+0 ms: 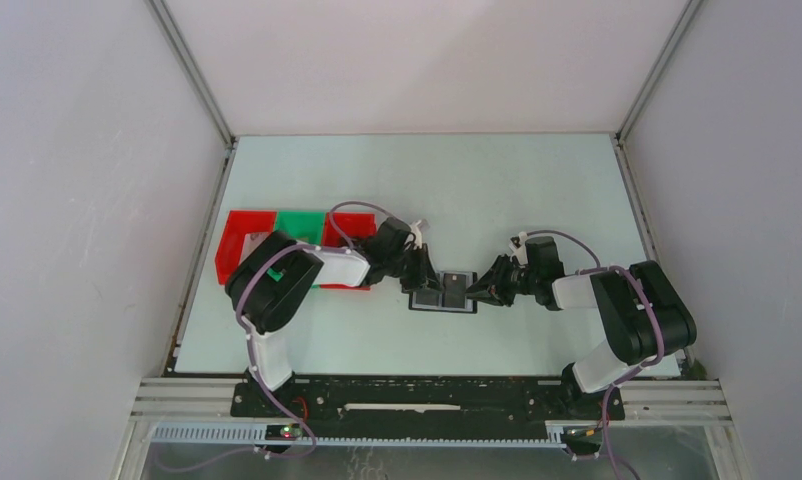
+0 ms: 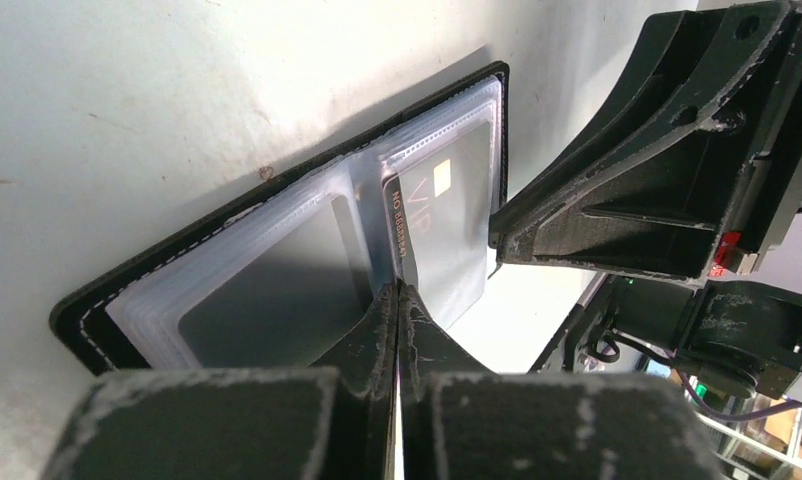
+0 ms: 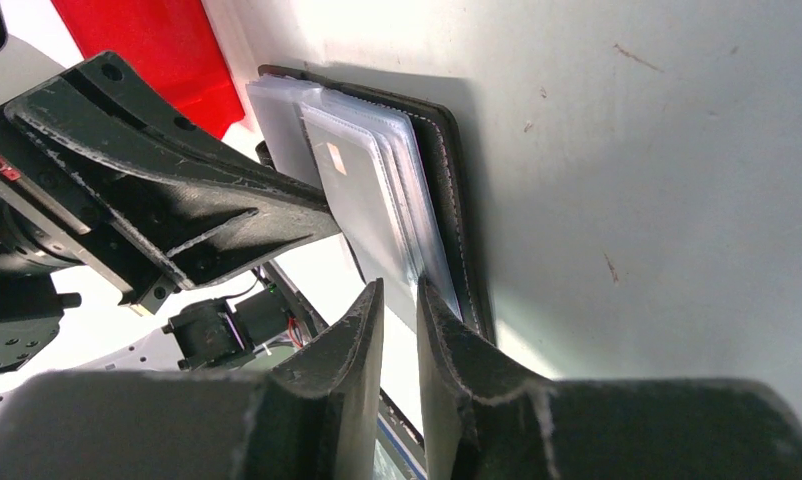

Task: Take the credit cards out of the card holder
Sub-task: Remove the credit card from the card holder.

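Holder point(image 1: 443, 292) lies open and flat at mid-table point(image 1: 427, 170), between the two grippers, both panels facing up with clear sleeves fanned on each.

Left gripper point(image 2: 397, 295): comes in low over the holder's left panel, fingers pressed together with no gap visible. The tips meet right at the spine, on the near corner of a dark card point(image 2: 452, 215) with a gold chip and lettering, which sits in the right panel's top sleeve. The card's printed edge runs straight into the tips. Cannot tell whether the card itself or only sleeve plastic is pinched.

Only an empty grey window shows in the left panel's sleeve, just beside the left fingers and untouched.

Right gripper point(image 3: 399, 290): at the right panel's outer edge, fingers a narrow slit apart. The sleeve stack's edge runs down toward that slit. Cannot tell whether it is clamped.

Red and green trays point(image 1: 277, 228) sit to the left, behind the left arm.
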Robot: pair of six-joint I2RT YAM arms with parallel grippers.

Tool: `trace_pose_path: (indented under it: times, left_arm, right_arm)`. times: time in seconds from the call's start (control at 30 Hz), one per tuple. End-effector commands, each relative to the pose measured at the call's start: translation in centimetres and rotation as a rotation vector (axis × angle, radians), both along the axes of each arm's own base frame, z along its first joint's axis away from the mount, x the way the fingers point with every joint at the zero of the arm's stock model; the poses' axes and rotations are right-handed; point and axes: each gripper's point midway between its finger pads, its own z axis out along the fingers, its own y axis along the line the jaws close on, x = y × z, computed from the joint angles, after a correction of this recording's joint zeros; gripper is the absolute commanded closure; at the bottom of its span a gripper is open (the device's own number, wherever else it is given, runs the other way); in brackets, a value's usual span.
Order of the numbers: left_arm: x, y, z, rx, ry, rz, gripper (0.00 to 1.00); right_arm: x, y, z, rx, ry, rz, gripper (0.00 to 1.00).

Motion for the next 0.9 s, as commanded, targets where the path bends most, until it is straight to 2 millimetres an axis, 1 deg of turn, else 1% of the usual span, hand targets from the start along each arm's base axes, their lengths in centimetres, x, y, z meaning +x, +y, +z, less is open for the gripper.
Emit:
trace_pose_path:
  times: [0.0,0.13,0.27,0.47,0.6,0.7,0.8,0.87]
  left_arm:
    - [0.3,0.7,2.1,0.015,-0.084,-0.002,1.00]
    - [0.2,0.8,2.9,0.021,-0.100,-0.012,1.00]
    - [0.1,1.1,2.9,0.038,-0.089,-0.020,1.00]
    - [0.0,2.9,2.3,0.078,-0.081,-0.002,1.00]
    - [0.3,4.1,2.5,0.084,-0.090,0.015,1.00]
    - [0.4,4.2,2.9,0.083,-0.098,0.008,1.00]
    - [0.5,4.0,3.1,0.079,-0.100,-0.006,1.00]
    - [0.6,3.6,3.4,0.066,-0.102,-0.015,1.00]
  right_arm:
    - [0.6,-0.6,-0.6,-0.043,-0.004,-0.021,0.73]
    - [0.6,-0.7,-0.6,-0.043,-0.005,-0.024,0.73]
    - [0.6,-0.8,-0.6,-0.043,-0.004,-0.025,0.73]
    - [0.6,-1.0,-0.7,-0.048,-0.005,-0.024,0.73]
    - [0.6,-1.1,-0.6,-0.048,-0.008,-0.023,0.73]
    - [0.7,-1.2,-0.1,-0.046,-0.022,-0.024,0.73]
    - [0.8,-1.1,0.9,-0.036,-0.046,-0.025,0.72]
    - [0.9,-1.0,1.7,-0.033,-0.067,-0.028,0.69]
